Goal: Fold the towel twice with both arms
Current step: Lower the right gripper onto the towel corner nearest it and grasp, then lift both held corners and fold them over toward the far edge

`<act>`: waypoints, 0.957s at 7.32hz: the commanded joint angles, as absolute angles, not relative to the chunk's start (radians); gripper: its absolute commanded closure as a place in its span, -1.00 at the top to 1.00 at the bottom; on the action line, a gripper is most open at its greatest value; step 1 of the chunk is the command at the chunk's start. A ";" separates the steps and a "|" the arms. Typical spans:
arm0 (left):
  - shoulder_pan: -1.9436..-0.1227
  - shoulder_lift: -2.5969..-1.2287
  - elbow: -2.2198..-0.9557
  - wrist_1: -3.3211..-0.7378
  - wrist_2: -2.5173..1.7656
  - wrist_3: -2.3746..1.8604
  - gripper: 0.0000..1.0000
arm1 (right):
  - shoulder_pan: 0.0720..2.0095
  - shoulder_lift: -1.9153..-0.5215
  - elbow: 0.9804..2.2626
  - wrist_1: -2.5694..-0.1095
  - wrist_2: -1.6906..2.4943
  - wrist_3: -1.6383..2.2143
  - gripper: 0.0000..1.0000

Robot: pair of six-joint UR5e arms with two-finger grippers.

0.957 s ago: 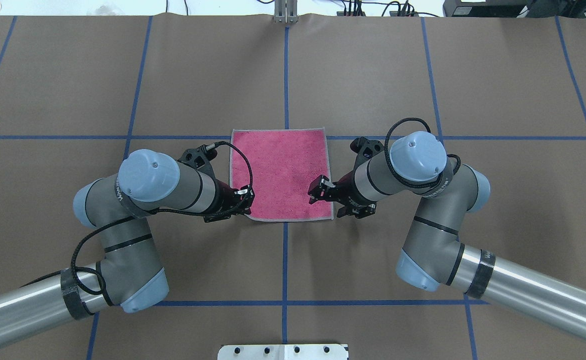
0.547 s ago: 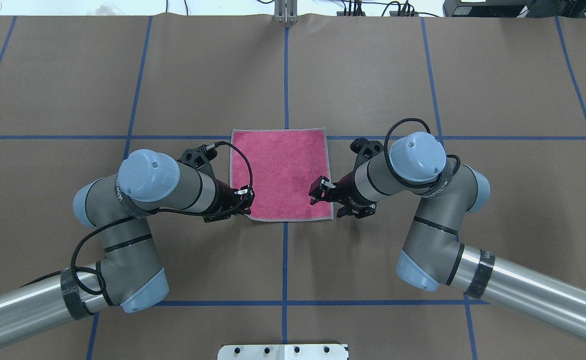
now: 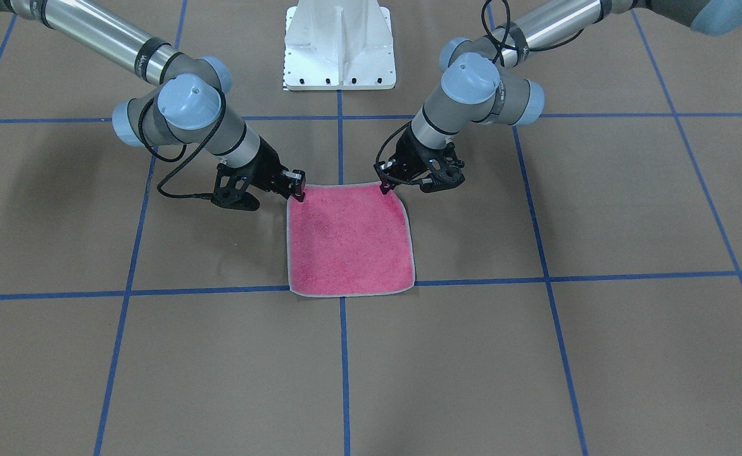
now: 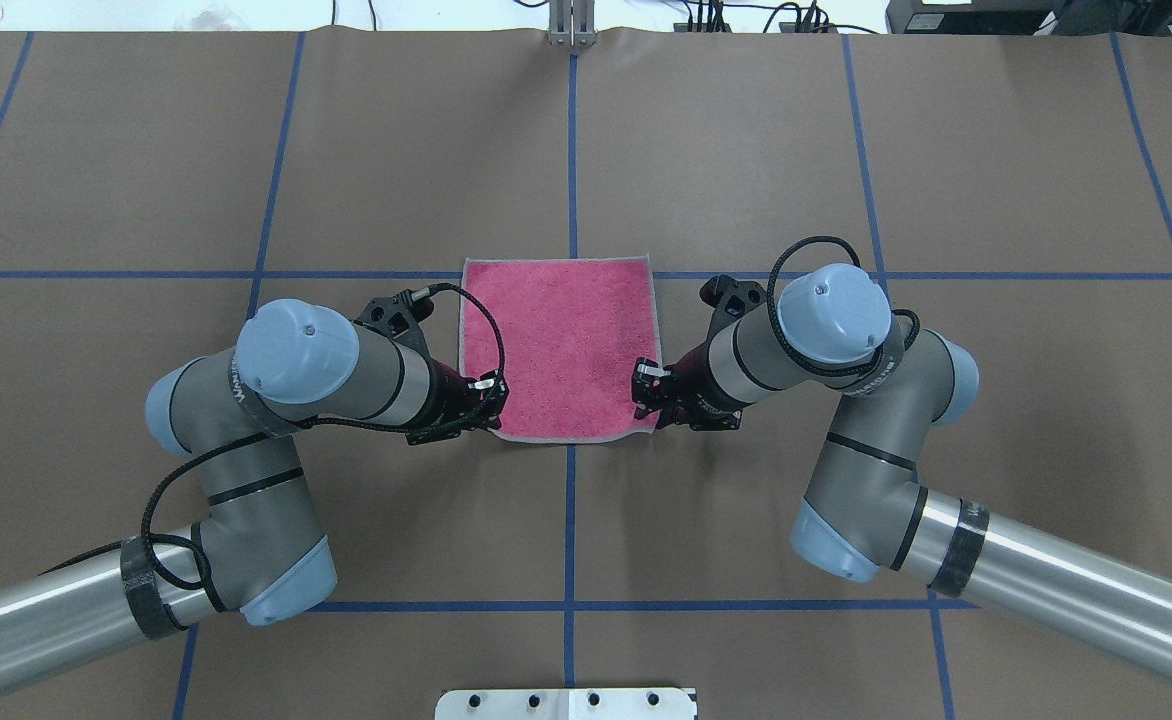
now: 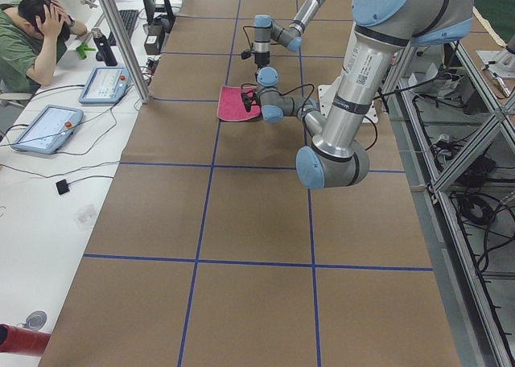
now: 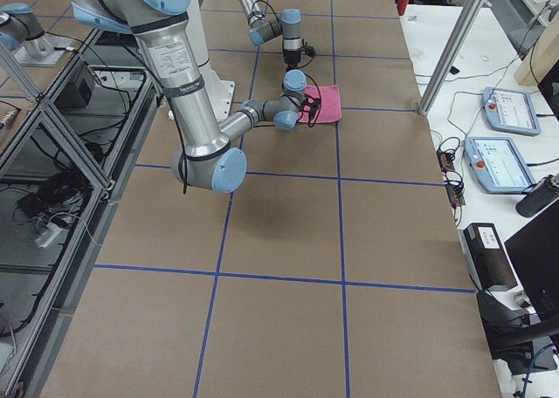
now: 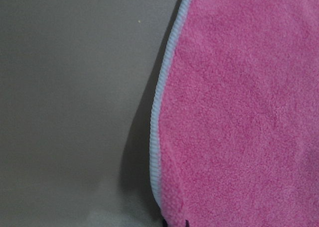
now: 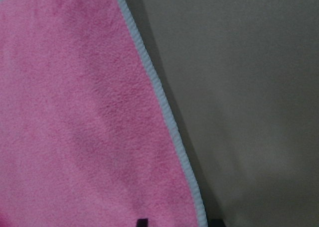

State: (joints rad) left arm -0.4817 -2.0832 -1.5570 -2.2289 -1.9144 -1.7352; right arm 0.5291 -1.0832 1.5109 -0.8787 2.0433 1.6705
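1. Across your brown surface (image 4: pixel 746 150) runs a grid of blue tape (image 4: pixel 572 150). In the left side view, a person (image 5: pixel 24 45) sits along its edge.
2. Your towel (image 4: pixel 561 345) lies pink face up at the middle, between the arms. The left tool (image 4: pixel 494 398) pinches the towel's robot-side left corner, and the right tool (image 4: pixel 643 392) is closing at the robot-side right corner. Both wrist views show the border raised, with shadow beneath.
3. Compared with a second ago, the right tool has partly closed at its corner. The left tool has not moved.
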 commanded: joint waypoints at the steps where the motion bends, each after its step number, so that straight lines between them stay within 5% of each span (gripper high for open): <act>1: -0.482 -2.083 -1.557 -2.229 -1.914 -1.735 -1.00 | 0.529 -1.083 1.511 -0.874 2.045 1.671 -1.00; 7: -0.495 -2.088 -1.621 -2.227 -1.919 -1.741 -1.00 | 0.552 -1.078 1.546 -0.857 2.049 1.678 -1.00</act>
